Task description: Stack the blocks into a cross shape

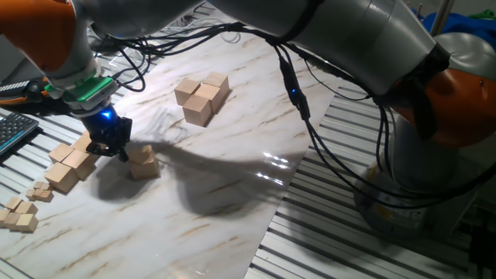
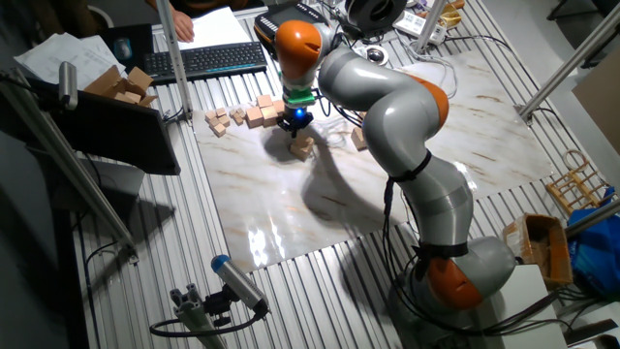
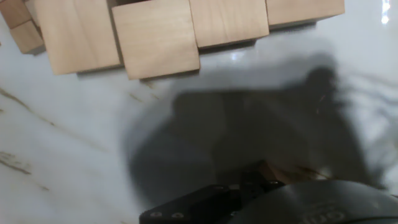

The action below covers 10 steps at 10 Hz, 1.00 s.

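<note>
A white marble-patterned board (image 1: pixel 232 194) lay over a slatted metal tabletop (image 1: pixel 387 232), with a keyboard (image 2: pixel 208 60), papers and cabling crowded along its far edge in the other fixed view. On the board the blocks included a cluster of plain tan cubes (image 1: pixel 201 97) near the middle, pushed together as what looked like the start of the cross, and a lone block (image 1: pixel 142 163) near the board's left edge in one fixed view. The gripper (image 1: pixel 108 147) hung low just beside that lone block, its dark fingers (image 1: pixel 97 147) pointing down at the board; whether they were spread or closed could not be told, and they appeared to hold nothing. The hand view showed a row of tan blocks and shadowed board below the hand, so the lone block seemed to lie off to one side rather than between the fingers. Just beyond, the joined row of cubes (image 3: pixel 155 34) rested at the board's edge, with small cubelets (image 1: pixel 19 217) scattered past it; these probably served as distractors, placed close enough to invite a wrong pick.
</note>
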Tool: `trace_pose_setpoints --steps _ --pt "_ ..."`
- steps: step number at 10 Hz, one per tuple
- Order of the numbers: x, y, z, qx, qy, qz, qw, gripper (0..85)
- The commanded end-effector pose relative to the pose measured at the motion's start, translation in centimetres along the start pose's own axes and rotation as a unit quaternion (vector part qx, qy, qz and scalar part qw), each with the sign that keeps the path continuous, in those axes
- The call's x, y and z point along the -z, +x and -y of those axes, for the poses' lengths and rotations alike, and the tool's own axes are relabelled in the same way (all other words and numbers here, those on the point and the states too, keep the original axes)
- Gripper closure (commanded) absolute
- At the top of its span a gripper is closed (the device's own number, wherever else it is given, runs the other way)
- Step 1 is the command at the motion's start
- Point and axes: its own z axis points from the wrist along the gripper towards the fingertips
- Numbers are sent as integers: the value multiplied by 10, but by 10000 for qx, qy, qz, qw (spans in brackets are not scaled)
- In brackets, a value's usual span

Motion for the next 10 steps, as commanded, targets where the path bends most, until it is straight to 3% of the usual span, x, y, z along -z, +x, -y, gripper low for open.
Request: trace_pose_setpoints --steps 1,7,9,10 --pt "0 0 0 14 -58 -4 10000 850" --pt "0 0 0 153 -286 95 9994 850" --pt "0 0 0 139 -173 11 9998 850" --pt "-1 2 1 156 3 93 9998 850"
